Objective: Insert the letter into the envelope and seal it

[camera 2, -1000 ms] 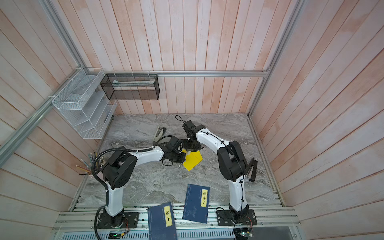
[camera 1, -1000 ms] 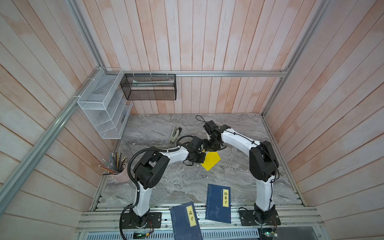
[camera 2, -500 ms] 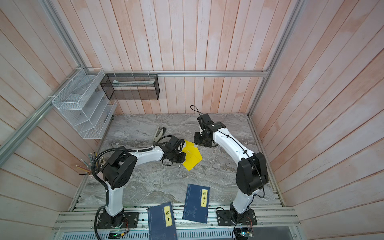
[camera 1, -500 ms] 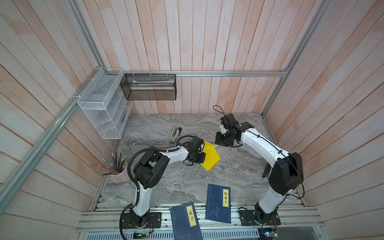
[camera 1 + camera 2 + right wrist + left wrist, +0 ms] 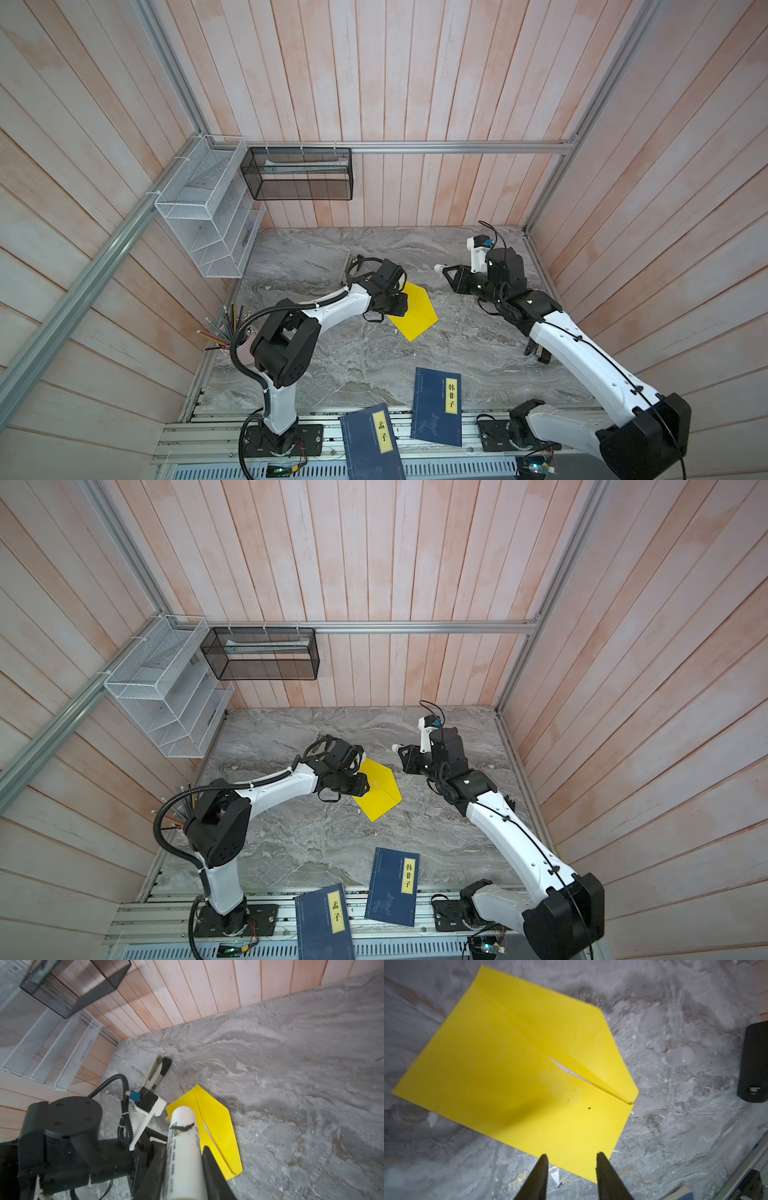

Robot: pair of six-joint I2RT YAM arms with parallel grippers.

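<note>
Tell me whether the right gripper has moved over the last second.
Yes. The right gripper, holding a white tube, has drawn back from over the envelope toward the right wall.

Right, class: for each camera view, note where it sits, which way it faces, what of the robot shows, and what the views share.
Top views: high above the arm bases, facing down onto the grey marbled tabletop; left arm and right arm show.
Left wrist: on the left arm, facing down at the bright yellow paper envelope; the left gripper shows, jaws apart.
Right wrist: on the right arm, facing the wooden plank wall; the right gripper shows, shut on a white cylindrical tube.
Shared: every view shows the envelope.
</note>
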